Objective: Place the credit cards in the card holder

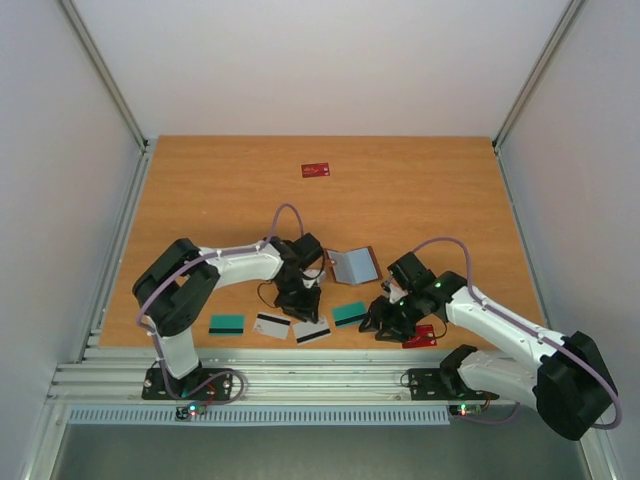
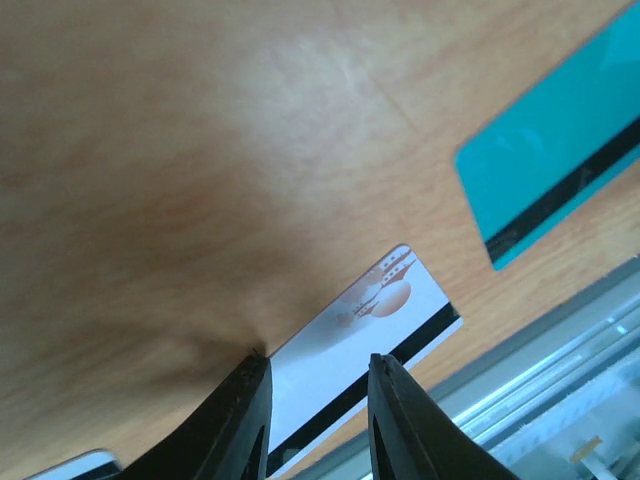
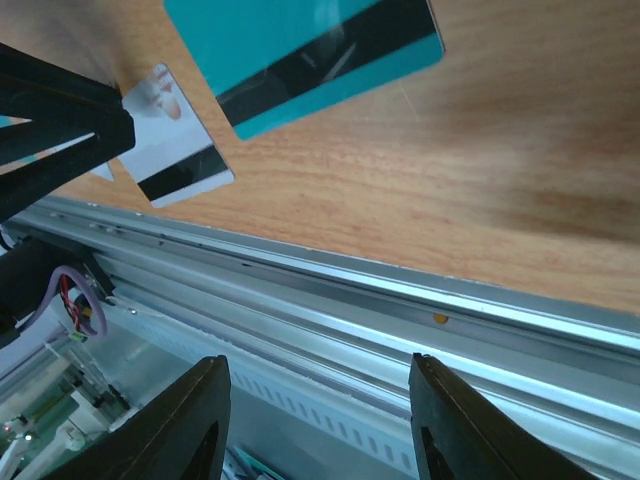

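Two teal cards (image 1: 226, 324) (image 1: 349, 314) and two white cards with a black stripe (image 1: 271, 326) (image 1: 312, 331) lie in a row near the front edge. My left gripper (image 1: 299, 305) points down over the white cards. In the left wrist view it (image 2: 315, 362) is open, its fingertips low on either side of a white card (image 2: 370, 320). The brown card holder (image 1: 352, 265) lies open between the arms. My right gripper (image 1: 381, 324) is open and empty; its wrist view shows it (image 3: 320, 365) over the front rail. One red card (image 1: 421, 337) lies beside it, another (image 1: 316, 170) far back. The black card is hidden.
An aluminium rail (image 1: 300, 375) runs along the table's front edge, also in the right wrist view (image 3: 420, 310). White walls stand on the left, right and back. The teal card (image 3: 310, 55) and a white card (image 3: 175, 140) show in the right wrist view.
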Robot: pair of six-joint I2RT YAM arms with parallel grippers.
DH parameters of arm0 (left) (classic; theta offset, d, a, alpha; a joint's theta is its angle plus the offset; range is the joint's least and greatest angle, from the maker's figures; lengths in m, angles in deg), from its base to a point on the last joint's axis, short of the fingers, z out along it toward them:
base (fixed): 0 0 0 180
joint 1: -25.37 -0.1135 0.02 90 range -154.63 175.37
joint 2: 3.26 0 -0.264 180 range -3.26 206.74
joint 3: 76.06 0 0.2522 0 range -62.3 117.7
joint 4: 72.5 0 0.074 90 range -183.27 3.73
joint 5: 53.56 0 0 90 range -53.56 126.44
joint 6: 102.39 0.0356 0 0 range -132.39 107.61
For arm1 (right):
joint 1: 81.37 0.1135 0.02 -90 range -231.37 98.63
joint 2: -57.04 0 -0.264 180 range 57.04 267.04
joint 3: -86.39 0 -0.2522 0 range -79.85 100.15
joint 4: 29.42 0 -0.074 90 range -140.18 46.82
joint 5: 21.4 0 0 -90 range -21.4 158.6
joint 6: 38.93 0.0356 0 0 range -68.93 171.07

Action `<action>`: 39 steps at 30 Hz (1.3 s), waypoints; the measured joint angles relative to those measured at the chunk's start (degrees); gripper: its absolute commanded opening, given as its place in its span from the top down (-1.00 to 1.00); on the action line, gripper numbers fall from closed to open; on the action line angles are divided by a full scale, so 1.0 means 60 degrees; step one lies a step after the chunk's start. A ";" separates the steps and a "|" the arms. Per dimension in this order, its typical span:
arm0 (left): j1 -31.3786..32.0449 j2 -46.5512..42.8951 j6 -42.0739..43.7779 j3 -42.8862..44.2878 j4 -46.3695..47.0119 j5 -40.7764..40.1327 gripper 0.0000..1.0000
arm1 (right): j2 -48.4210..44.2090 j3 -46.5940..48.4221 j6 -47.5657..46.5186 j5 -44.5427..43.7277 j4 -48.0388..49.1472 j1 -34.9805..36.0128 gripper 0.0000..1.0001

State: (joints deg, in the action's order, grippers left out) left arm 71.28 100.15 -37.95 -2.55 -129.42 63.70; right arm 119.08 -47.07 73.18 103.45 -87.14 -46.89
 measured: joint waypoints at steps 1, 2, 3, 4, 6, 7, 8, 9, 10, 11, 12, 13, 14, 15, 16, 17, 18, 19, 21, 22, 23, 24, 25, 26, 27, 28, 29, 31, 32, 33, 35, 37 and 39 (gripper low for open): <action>0.0084 -0.0015 -0.0087 -0.0076 0.0117 0.0146 0.45 | -0.0109 -0.0073 0.0178 -0.0076 0.0022 0.0117 -0.04; 0.0157 -0.0036 -0.0182 -0.0138 0.0226 0.0251 0.46 | -0.0204 -0.0142 0.0372 -0.0146 0.0055 0.0244 -0.05; 0.0211 -0.0055 -0.0273 -0.0182 0.0295 0.0310 0.46 | -0.0284 -0.0208 0.0532 -0.0193 0.0113 0.0364 -0.06; 0.0277 -0.0066 -0.0423 -0.0226 0.0368 0.0361 0.46 | -0.0386 -0.0295 0.0780 -0.0299 0.0204 0.0535 -0.08; 0.0375 -0.0124 -0.0714 -0.0331 0.0543 0.0430 0.46 | -0.0572 -0.0474 0.1315 -0.0506 0.0382 0.0929 -0.10; 0.0401 -0.0164 -0.0834 -0.0379 0.0608 0.0441 0.45 | -0.0623 -0.0554 0.1577 -0.0616 0.0488 0.1147 -0.11; 0.0426 -0.0208 -0.0984 -0.0444 0.0692 0.0448 0.45 | -0.0641 -0.0612 0.1796 -0.0703 0.0561 0.1333 -0.13; 0.0437 -0.0262 -0.1122 -0.0514 0.0776 0.0444 0.45 | -0.0645 -0.0681 0.2113 -0.0838 0.0707 0.1585 -0.14; 0.0444 -0.0321 -0.1242 -0.0579 0.0856 0.0433 0.44 | -0.0627 -0.0747 0.2408 -0.0954 0.0852 0.1840 -0.14; 0.0452 -0.0375 -0.1330 -0.0641 0.0925 0.0415 0.43 | -0.0579 -0.0798 0.2692 -0.1053 0.1016 0.2113 -0.15; 0.0463 -0.0433 -0.1417 -0.0696 0.0973 0.0382 0.42 | -0.0488 -0.0816 0.2976 -0.1173 0.1188 0.2379 -0.16; 0.0477 -0.0499 -0.1446 -0.0743 0.0984 0.0317 0.41 | -0.0361 -0.0820 0.3235 -0.1300 0.1351 0.2630 -0.16; 0.0492 -0.0579 -0.1464 -0.0801 0.0947 0.0219 0.39 | -0.0204 -0.0816 0.3472 -0.1439 0.1537 0.2878 -0.17; 0.0495 -0.0656 -0.1468 -0.0849 0.0900 0.0087 0.39 | -0.0066 -0.0812 0.3654 -0.1559 0.1694 0.3071 -0.18; 0.0506 -0.0718 -0.1461 -0.0871 0.0823 0.0000 0.38 | 0.0146 -0.0801 0.3865 -0.1705 0.1894 0.3319 -0.18; 0.0510 -0.0754 -0.1439 -0.0874 0.0725 -0.0109 0.38 | 0.0342 -0.0787 0.4058 -0.1810 0.2069 0.3526 -0.18; 0.0510 -0.0776 -0.1410 -0.0874 0.0634 -0.0208 0.38 | 0.0616 -0.0732 0.4284 -0.1967 0.2284 0.3632 -0.18; 0.0510 -0.0787 -0.1377 -0.0874 0.0579 -0.0284 0.38 | 0.0685 -0.0710 0.4339 -0.1996 0.2350 0.3821 -0.19; 0.0514 -0.0794 -0.1224 -0.0871 0.0510 -0.0372 0.38 | 0.1082 -0.0528 0.4597 -0.2186 0.2619 0.4153 -0.19; 0.0514 -0.0794 -0.1162 -0.0867 0.0499 -0.0386 0.37 | 0.1271 -0.0412 0.4692 -0.2259 0.2739 0.4299 -0.20; 0.0514 -0.0794 -0.1096 -0.0863 0.0492 -0.0408 0.37 | 0.1464 -0.0280 0.4779 -0.2324 0.2852 0.4433 -0.20; 0.0514 -0.0794 -0.1009 -0.0860 0.0484 -0.0415 0.37 | 0.1625 -0.0175 0.4856 -0.2382 0.2991 0.4532 -0.20; 0.0514 -0.0794 -0.0940 -0.0860 0.0481 -0.0423 0.38 | 0.1756 -0.0095 0.4918 -0.2422 0.3115 0.4605 -0.20; 0.0514 -0.0794 -0.0900 -0.0860 0.0474 -0.0426 0.38 | 0.1869 -0.0033 0.4976 -0.2459 0.3238 0.4656 -0.21; 0.0514 -0.0794 -0.0849 -0.0860 0.0470 -0.0426 0.37 | 0.1942 -0.0007 0.5031 -0.2477 0.3344 0.4688 -0.21; 0.0514 -0.0794 -0.0805 -0.0867 0.0466 -0.0423 0.37 | 0.2025 0.0000 0.5093 -0.2517 0.3479 0.4725 -0.21; 0.0514 -0.0801 -0.0790 -0.0882 0.0466 -0.0423 0.37 | 0.2095 0.0000 0.5151 -0.2550 0.3585 0.4768 -0.22; 0.0514 -0.0863 -0.0772 -0.0947 0.0492 -0.0415 0.37 | 0.2237 0.0000 0.5260 -0.2601 0.3803 0.4845 -0.22; 0.0514 -0.0940 -0.0776 -0.1035 0.0503 -0.0419 0.37 | 0.2306 0.0000 0.5319 -0.2630 0.3916 0.4885 -0.22; 0.0514 -0.1020 -0.0798 -0.1129 0.0484 -0.0426 0.37 | 0.2364 0.0000 0.5362 -0.2641 0.4036 0.4918 -0.22; 0.0514 -0.1188 -0.0874 -0.1308 0.0455 -0.0441 0.37 | 0.2535 0.0000 0.5482 -0.2681 0.4324 0.4991 -0.22; 0.0514 -0.1300 -0.0965 -0.1439 0.0368 -0.0452 0.37 | 0.2703 0.0000 0.5603 -0.2736 0.4564 0.5056 -0.22; 0.0514 -0.1348 -0.1031 -0.1494 0.0339 -0.0444 0.37 | 0.2838 0.0000 0.5723 -0.2787 0.4765 0.5107 -0.22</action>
State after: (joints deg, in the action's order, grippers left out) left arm 74.36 92.07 -44.14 -11.51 -127.39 61.04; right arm 136.10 -47.07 107.52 86.73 -58.55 -16.24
